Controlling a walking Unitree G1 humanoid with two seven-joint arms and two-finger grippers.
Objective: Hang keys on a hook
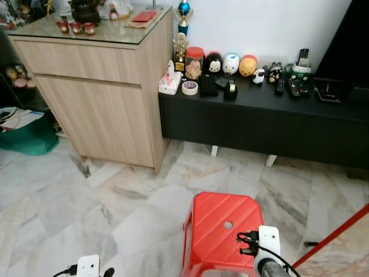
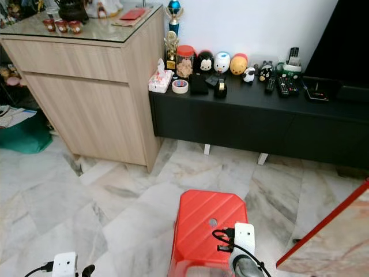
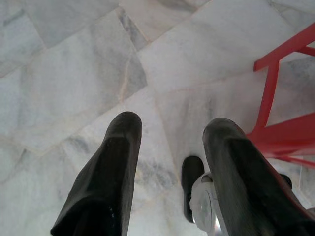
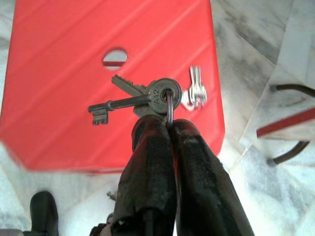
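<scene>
Right gripper (image 4: 167, 129): fingers pinched the ring of dark metal keys (image 4: 147, 98) stamped "A12", above the red plastic stool (image 4: 64, 88).
Left gripper (image 3: 170, 142): fingers spread apart, empty, beside that stool.

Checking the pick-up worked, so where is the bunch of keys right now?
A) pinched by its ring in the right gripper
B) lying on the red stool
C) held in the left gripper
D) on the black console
A: the right gripper is shut on the ring of the keys, which hang above the red stool; the left gripper is open over the floor.
</scene>
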